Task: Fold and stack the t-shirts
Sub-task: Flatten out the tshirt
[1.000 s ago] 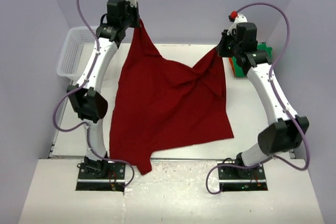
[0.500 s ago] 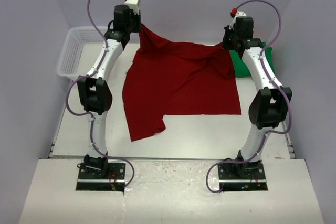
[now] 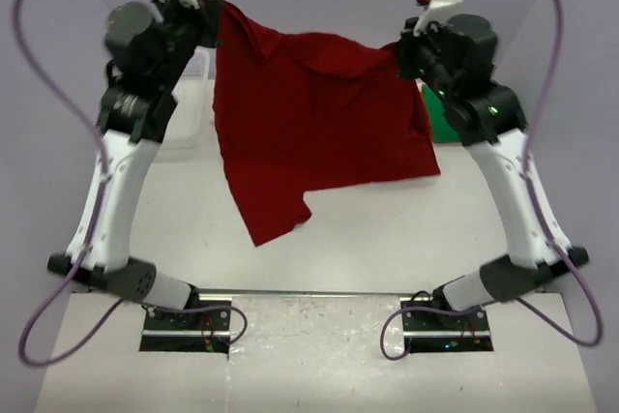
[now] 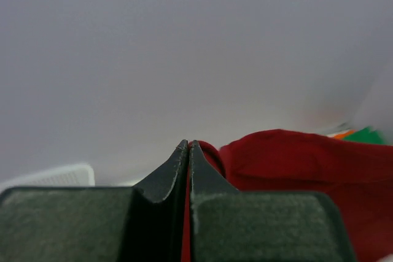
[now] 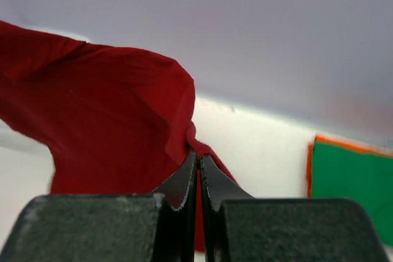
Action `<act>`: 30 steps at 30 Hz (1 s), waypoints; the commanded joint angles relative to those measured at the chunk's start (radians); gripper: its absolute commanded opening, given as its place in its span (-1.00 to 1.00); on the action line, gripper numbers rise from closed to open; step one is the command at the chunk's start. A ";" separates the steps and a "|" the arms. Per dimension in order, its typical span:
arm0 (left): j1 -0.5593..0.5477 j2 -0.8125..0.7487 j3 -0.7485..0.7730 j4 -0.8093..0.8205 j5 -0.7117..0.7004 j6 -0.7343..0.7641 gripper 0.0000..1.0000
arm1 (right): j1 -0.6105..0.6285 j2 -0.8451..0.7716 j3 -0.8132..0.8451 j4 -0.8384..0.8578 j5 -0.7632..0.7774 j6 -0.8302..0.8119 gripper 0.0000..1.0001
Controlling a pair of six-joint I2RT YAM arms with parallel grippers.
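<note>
Dark red t-shirt [image 3: 319, 132] hangs in the air above the bench [image 3: 387, 239], stretched between our two arms: the left gripper [image 4: 188, 146] is clamped tight on one end of its upper edge and the right gripper [image 5: 198, 156] is pinched tight on the other end, with one lobe of cloth drooping lowest at the near left. For a clean lay-down we judge that both grippers should stay level and far enough apart to pull the sag out of the top edge, then lower so the hanging edge meets the bench first. The green t-shirt [image 5: 350, 182] lies flat at the far right, so we should land the red one clear of it.
</note>
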 commanded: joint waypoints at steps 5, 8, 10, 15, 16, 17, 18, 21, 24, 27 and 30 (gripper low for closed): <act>-0.072 -0.433 -0.025 0.004 0.048 -0.029 -1.00 | 0.151 -0.435 0.015 -0.028 -0.046 -0.080 -1.00; -0.072 -0.534 -0.020 0.018 0.101 -0.049 -1.00 | 0.159 -0.561 -0.042 -0.013 -0.139 -0.059 -1.00; -0.072 -0.549 0.006 0.017 0.124 -0.057 -1.00 | 0.159 -0.630 -0.071 0.027 -0.179 -0.028 -1.00; -0.072 -0.490 0.040 0.017 0.133 -0.059 -1.00 | 0.159 -0.618 -0.053 0.031 -0.178 -0.009 -1.00; -0.072 -0.465 0.067 0.015 0.134 -0.059 -1.00 | 0.159 -0.585 -0.051 0.031 -0.167 -0.008 -1.00; -0.072 -0.406 0.086 0.011 0.130 -0.057 -1.00 | 0.159 -0.565 -0.051 0.030 -0.163 -0.014 -1.00; -0.072 -0.364 0.109 0.001 0.128 -0.045 -1.00 | 0.159 -0.543 -0.053 0.033 -0.158 -0.019 -1.00; -0.070 -0.173 0.254 -0.058 0.102 -0.008 -1.00 | 0.151 -0.433 -0.050 0.033 -0.082 -0.028 -1.00; -0.055 0.035 0.411 -0.098 0.093 0.000 -1.00 | 0.064 -0.304 -0.054 0.038 -0.077 0.007 -1.00; -0.015 0.165 0.503 -0.111 0.147 -0.031 -1.00 | -0.004 -0.249 -0.097 0.102 -0.084 0.006 -1.00; -0.012 0.153 0.430 -0.088 0.127 -0.020 -1.00 | -0.016 -0.190 -0.012 0.064 -0.065 -0.025 -1.00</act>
